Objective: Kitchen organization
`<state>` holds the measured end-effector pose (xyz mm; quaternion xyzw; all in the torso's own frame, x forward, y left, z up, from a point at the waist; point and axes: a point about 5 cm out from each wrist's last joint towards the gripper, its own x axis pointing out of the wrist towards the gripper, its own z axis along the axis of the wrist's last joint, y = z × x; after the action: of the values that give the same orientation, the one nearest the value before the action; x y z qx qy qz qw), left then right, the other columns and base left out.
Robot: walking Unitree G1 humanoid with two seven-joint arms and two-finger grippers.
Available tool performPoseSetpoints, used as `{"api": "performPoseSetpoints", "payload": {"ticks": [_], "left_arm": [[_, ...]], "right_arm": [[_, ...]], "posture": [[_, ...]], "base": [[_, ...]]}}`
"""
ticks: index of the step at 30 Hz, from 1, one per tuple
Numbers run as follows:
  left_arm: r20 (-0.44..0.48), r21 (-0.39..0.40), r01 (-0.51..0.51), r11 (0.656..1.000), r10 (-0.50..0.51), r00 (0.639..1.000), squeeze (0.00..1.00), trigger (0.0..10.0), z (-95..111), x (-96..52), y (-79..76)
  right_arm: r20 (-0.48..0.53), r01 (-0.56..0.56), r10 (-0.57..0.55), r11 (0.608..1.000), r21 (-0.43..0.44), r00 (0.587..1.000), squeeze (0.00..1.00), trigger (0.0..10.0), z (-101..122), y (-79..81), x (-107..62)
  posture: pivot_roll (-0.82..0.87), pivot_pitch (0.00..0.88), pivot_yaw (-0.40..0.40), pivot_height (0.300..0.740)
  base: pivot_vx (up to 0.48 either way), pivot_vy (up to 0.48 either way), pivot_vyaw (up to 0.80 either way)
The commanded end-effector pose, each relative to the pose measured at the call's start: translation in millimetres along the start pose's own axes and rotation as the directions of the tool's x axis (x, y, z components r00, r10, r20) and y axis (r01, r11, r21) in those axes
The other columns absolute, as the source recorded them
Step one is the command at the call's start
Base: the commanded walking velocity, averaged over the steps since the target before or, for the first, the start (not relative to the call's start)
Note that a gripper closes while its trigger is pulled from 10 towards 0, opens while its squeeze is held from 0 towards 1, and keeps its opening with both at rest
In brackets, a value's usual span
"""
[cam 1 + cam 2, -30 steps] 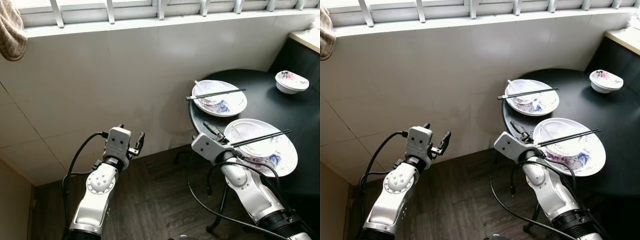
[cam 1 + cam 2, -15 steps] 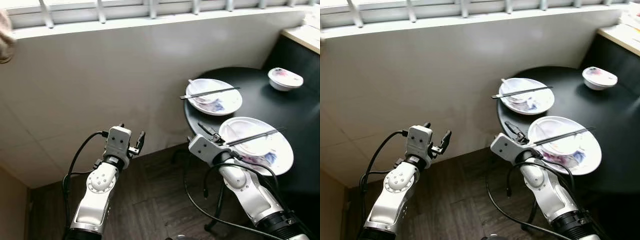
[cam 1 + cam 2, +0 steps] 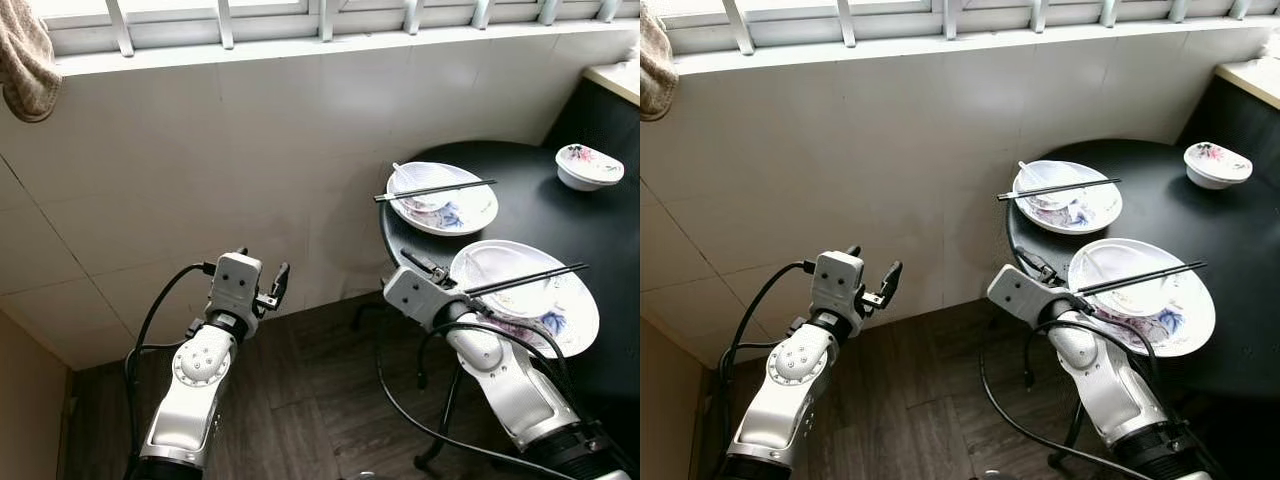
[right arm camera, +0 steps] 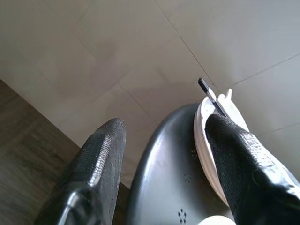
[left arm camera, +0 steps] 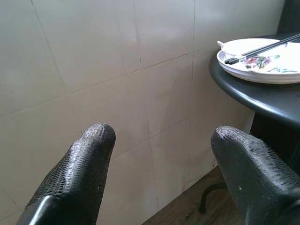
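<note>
The whole scene has slid a little since half a second ago, which reads as the head camera moving, not the dishes; the left gripper (image 3: pixel 262 288) hangs as before in front of the white tiled wall (image 3: pixel 200 160), fingers apart and empty. To its right the right gripper (image 3: pixel 425 268), also spread with nothing between its fingers, stays at the near edge of the round black bench (image 3: pixel 560 215), just beside the nearer white flowered plate (image 3: pixel 570 325) carrying a white bowl and black chopsticks (image 3: pixel 525 279). Beyond it sit a second such plate (image 3: pixel 470 212) and a small white flowered bowl (image 3: pixel 588 165), so I judge nothing has been picked up yet.
</note>
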<state>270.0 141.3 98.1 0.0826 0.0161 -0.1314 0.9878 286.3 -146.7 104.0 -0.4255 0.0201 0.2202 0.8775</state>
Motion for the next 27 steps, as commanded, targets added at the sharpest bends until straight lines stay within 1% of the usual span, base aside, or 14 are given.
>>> {"api": "performPoseSetpoints", "payload": {"ticks": [1,7,10,12,13,14,16,21,27], "left_arm": [[-0.007,-0.004,0.014,1.000,-0.014,1.000,0.00,10.0,-0.2,2.3,-1.2],[-0.010,-0.003,0.018,1.000,-0.018,1.000,0.00,10.0,-0.5,3.0,-0.1],[-0.011,-0.003,0.020,1.000,-0.020,1.000,0.00,10.0,-0.8,3.2,0.3],[-0.012,-0.002,0.022,1.000,-0.022,1.000,0.00,10.0,-1.0,3.4,0.8],[-0.012,-0.001,0.022,1.000,-0.022,1.000,0.00,10.0,-1.1,3.5,1.1],[-0.013,-0.002,0.022,1.000,-0.022,1.000,0.00,10.0,-1.3,3.6,1.2],[-0.013,-0.003,0.022,1.000,-0.022,1.000,0.00,10.0,-1.4,3.7,1.2],[-0.014,-0.004,0.025,1.000,-0.025,1.000,0.00,10.0,-1.7,4.9,1.4],[-0.015,-0.005,0.027,1.000,-0.027,1.000,0.00,10.0,-2.5,5.9,1.3]], "right_arm": [[-0.017,-0.006,0.006,1.000,-0.023,1.000,0.00,10.0,-1.3,-2.5,-3.3],[-0.085,-0.054,0.055,0.998,0.014,0.995,0.00,10.0,-5.0,1.0,-7.7],[-0.114,-0.052,0.052,0.999,0.005,0.992,0.00,10.0,-6.4,-0.7,-9.3],[-0.149,-0.056,0.053,0.998,-0.016,0.987,0.00,10.0,-7.4,-4.1,-12.5],[-0.149,-0.052,0.053,0.999,0.015,0.987,0.00,10.0,-5.2,-4.9,-13.0],[-0.149,-0.045,0.047,0.999,0.014,0.988,0.00,10.0,-2.8,-6.3,-13.5],[-0.158,-0.033,0.041,0.998,0.053,0.987,0.00,10.0,0.2,-7.3,-15.2],[-0.189,-0.040,0.051,0.997,0.062,0.981,0.00,10.0,-5.0,-4.4,-16.7],[-0.205,-0.052,0.068,0.995,0.082,0.976,0.00,10.0,-5.8,-3.0,-17.9]], "posture": [[-0.07,0.000,-0.037,0.740],[-0.07,0.000,-0.032,0.740],[-0.08,0.000,-0.031,0.740],[-0.07,0.000,-0.031,0.740],[-0.08,0.000,-0.031,0.740],[-0.08,0.000,-0.031,0.740],[-0.08,0.000,-0.031,0.740],[-0.08,0.000,-0.027,0.740],[-0.08,0.000,-0.028,0.740]], "base": [[0.000,0.000,0.00],[0.000,0.000,0.00],[0.000,0.000,0.00],[0.000,0.000,0.00],[0.000,0.000,0.00],[0.000,0.000,0.00],[0.000,0.000,0.00],[0.000,0.000,0.00],[0.000,0.000,0.00]]}}
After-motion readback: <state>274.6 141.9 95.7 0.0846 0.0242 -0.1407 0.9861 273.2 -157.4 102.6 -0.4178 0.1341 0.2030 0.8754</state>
